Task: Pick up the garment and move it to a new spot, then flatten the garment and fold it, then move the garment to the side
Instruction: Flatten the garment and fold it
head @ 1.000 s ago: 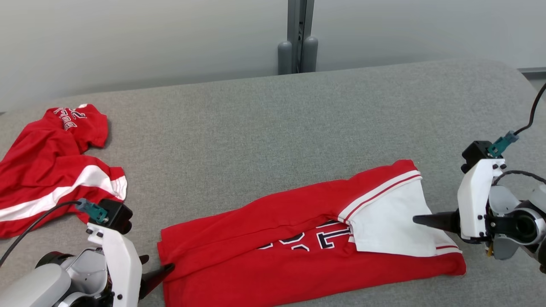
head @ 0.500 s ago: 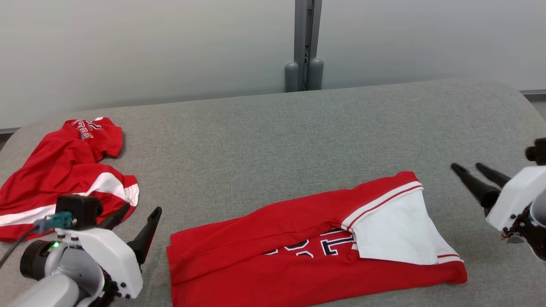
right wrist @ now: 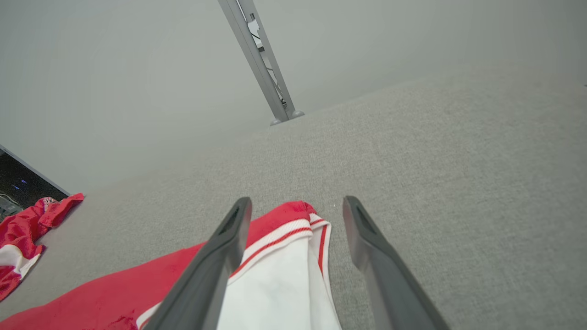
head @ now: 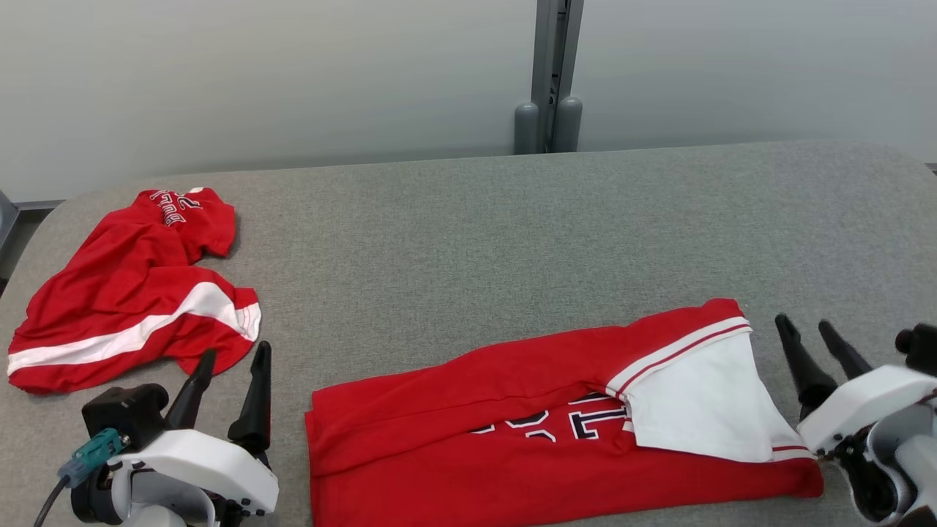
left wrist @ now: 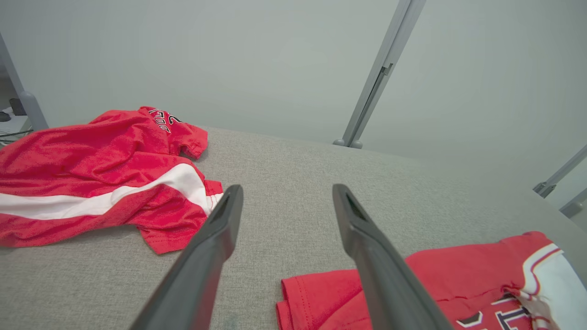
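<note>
Two garments: folded garment (head: 476,439), crumpled garment (head: 124,293); one table (head: 468,241); one post (head: 553,73)

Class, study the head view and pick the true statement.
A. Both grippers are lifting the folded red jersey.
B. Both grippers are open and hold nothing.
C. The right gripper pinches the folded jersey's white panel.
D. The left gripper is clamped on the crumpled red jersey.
B: the left gripper and right gripper have spread fingers with nothing between them, while the folded red jersey and crumpled red jersey lie on the grey fabric surface.
</note>
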Tool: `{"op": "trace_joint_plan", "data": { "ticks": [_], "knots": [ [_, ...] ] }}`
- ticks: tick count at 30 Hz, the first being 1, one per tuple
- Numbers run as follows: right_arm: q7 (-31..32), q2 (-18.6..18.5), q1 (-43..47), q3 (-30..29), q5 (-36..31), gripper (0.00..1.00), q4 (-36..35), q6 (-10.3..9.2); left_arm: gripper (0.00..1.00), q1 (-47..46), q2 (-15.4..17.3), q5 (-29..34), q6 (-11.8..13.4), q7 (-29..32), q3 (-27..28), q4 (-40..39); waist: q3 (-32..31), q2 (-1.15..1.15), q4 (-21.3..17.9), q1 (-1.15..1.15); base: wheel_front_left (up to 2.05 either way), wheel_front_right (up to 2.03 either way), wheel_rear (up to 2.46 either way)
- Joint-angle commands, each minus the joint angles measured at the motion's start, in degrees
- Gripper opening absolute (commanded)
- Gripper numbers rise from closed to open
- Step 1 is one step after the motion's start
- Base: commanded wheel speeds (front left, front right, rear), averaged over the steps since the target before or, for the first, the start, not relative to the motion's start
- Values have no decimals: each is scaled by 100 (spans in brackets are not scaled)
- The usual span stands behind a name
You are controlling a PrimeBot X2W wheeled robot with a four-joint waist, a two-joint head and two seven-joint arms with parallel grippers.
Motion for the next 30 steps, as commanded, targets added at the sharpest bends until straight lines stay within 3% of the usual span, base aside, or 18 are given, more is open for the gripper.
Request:
{"op": "trace_joint_plan", "data": {
  "ticks": [1, 7, 14, 30],
  "knots": [
    [-23, 73, 154, -68, -144, 100, 138, 3, 100, 75, -61, 83, -70, -35, 59, 56, 14, 0, 33, 0, 0, 0, 0],
    [155, 501, 243, 8, -366, 100, 801, 3, 100, 82, -313, 271, -331, -51, 185, 311, 48, 0, 137, 0, 0, 0, 0],
    [303, 642, -52, -83, -411, 100, 1308, 3, 100, 5, -424, 354, -526, -49, 240, 487, 97, 0, 197, 0, 0, 0, 0],
    [1844, 999, -225, -106, 135, 100, 2228, 1, 100, -127, -518, 380, -706, -50, 199, 714, 154, 0, 385, 0, 0, 0, 0]
  ]
}}
